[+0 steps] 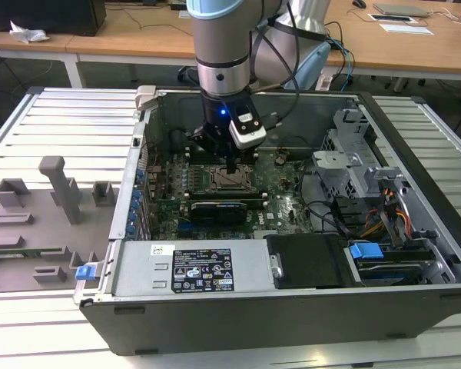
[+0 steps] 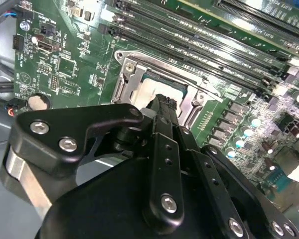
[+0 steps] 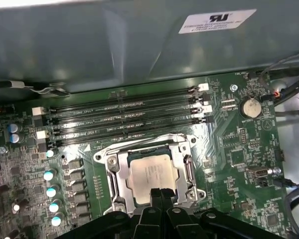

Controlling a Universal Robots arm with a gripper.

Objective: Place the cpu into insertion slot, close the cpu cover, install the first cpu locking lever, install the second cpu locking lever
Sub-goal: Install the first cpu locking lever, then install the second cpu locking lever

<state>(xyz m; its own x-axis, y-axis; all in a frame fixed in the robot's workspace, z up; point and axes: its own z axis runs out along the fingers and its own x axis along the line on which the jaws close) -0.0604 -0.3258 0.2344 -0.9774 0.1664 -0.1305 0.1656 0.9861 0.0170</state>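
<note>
In the first wrist view the black fingers [image 3: 158, 195] stand pressed together with nothing between them, their tips at the near edge of the flat square silver-grey cpu [image 3: 152, 176]. The cpu lies flat in the square dark-framed insertion slot [image 3: 150, 175], faint unreadable print on its top, edges square with the thin silver metal cpu cover [image 3: 118, 178] around it. Beyond run long black memory slots [image 3: 124, 119] with white lettering too small to read, then a grey case wall with a white printed label [image 3: 217, 21].

Silver-grey arm [image 1: 223, 54] with light-blue joint cap, black cables, lit blue LED; black gripper [image 2: 162, 107] linkages with silver screws.
</note>
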